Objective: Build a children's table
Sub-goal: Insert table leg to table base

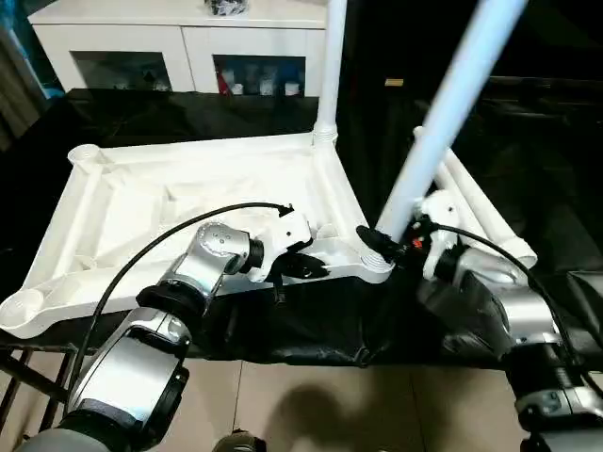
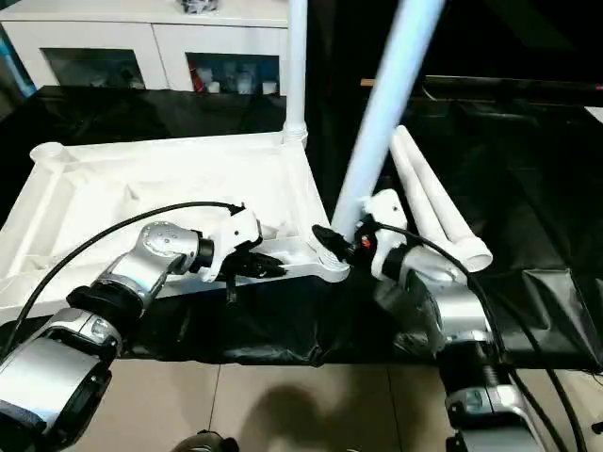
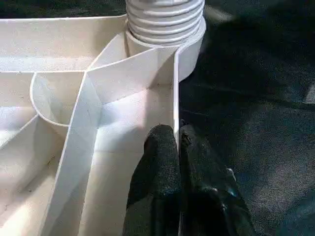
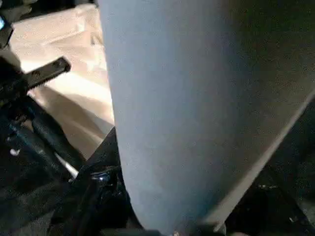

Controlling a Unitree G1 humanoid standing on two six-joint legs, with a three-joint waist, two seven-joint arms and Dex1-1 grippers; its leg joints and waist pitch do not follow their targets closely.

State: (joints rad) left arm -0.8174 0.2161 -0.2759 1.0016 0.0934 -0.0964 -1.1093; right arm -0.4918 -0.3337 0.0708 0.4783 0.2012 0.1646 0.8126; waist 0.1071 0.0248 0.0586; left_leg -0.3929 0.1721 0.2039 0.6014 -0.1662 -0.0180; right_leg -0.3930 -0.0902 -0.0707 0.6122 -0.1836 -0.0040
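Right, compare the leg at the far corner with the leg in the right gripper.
The far leg stands upright in its corner socket; the held leg leans, its lower end at the near corner socket.
No gripper touches the far leg; the right gripper clasps the held leg near its base.
Both are long white tubes on the upturned tabletop.

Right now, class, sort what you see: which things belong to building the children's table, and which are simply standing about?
Belonging to the job:
- table top, upside down
- fitted leg, upright in the far corner socket
- tilted leg in the right gripper, at the near corner socket
- two spare legs, lying on the black cloth
- left gripper, pinching the top's rim

Standing about:
- white cabinet
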